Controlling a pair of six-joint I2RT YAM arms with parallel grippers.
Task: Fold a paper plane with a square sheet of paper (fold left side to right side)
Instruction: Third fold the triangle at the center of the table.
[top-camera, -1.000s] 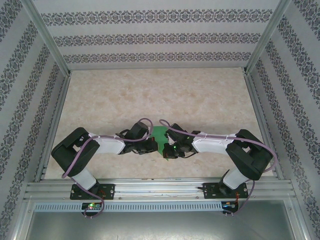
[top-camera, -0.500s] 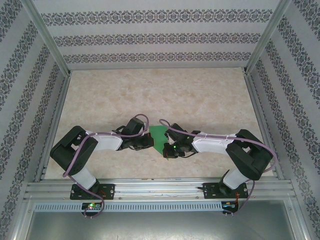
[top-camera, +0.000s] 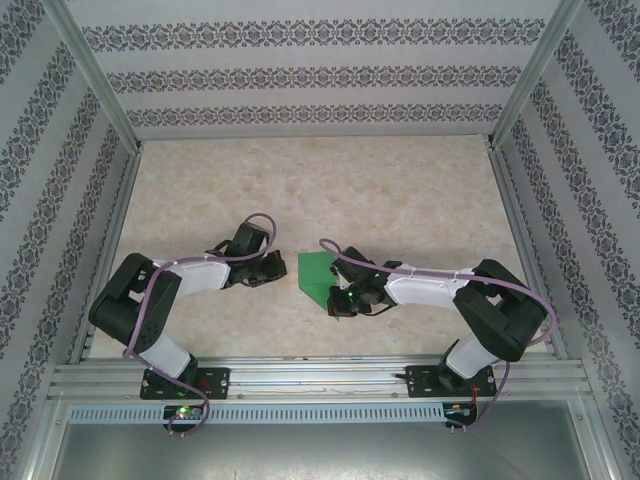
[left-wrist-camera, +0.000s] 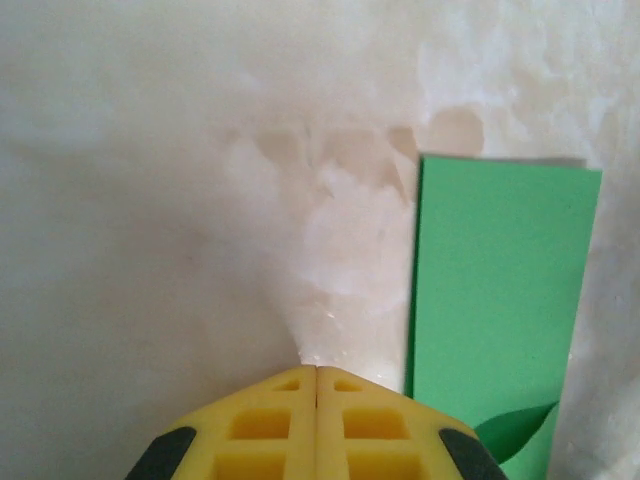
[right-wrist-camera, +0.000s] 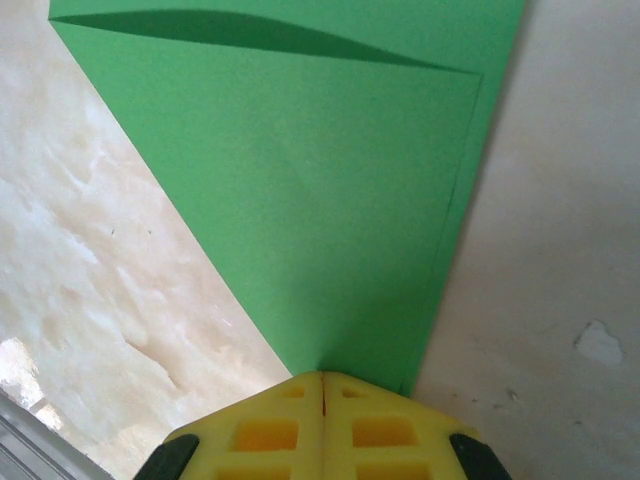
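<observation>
Inspection finding: the partly folded green sheet of paper (top-camera: 316, 272) lies on the table (top-camera: 400, 190) between the two arms, tapering to a point toward the right gripper (right-wrist-camera: 322, 380). That gripper's jaws are closed together, tips at the paper's narrow point; whether they pin it cannot be confirmed. The left gripper (left-wrist-camera: 316, 372), jaws likewise closed and empty, sits just beside the sheet's left edge, not touching. Recommendation: pin the point firmly, lift the left edge cleanly, align it squarely on the right edge, then press the crease.
</observation>
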